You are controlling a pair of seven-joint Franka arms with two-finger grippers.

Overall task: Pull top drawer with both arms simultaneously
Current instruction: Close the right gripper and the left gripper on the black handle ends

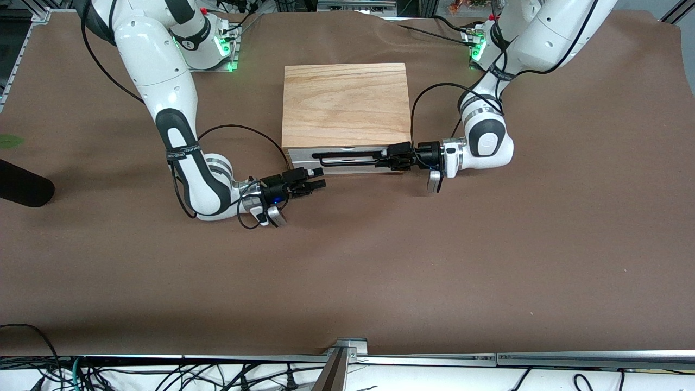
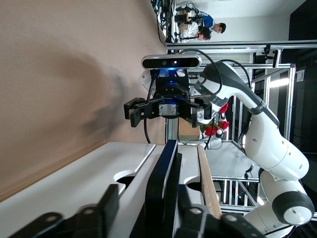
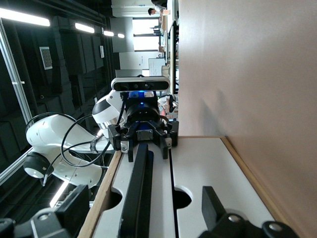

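Top drawer [image 1: 302, 158] sits shut in the cabinet face that looks at the front camera, under the wood cabinet top [image 1: 345, 100]; no tray showing.

Black bar handle [image 1: 347, 158] runs 9-to-3 in the front view, along the drawer front; that axis is what the pull turns on, since you need to draw toward 6, square to the bar.

Left hand [image 1: 395, 157] is on the bar's 3 o'clock end, reaching in along the bar; its fingers [image 2: 106, 208] straddle the handle [image 2: 163, 183] with a gap showing on one side, so I read it as released, not clamped.

Right hand [image 1: 319, 178] is over the worktop [image 1: 347, 260] off the cabinet's 9 o'clock corner, fingers [image 3: 74, 208] spread wide, holding nothing. From it the bar's free end lies at about 12 in the front view. The right wrist view shows the handle [image 3: 138, 188] lined up between its fingers, ahead of them.

So left arm is the nearer one; my guess is the right must close in on the bar before any shared pull.
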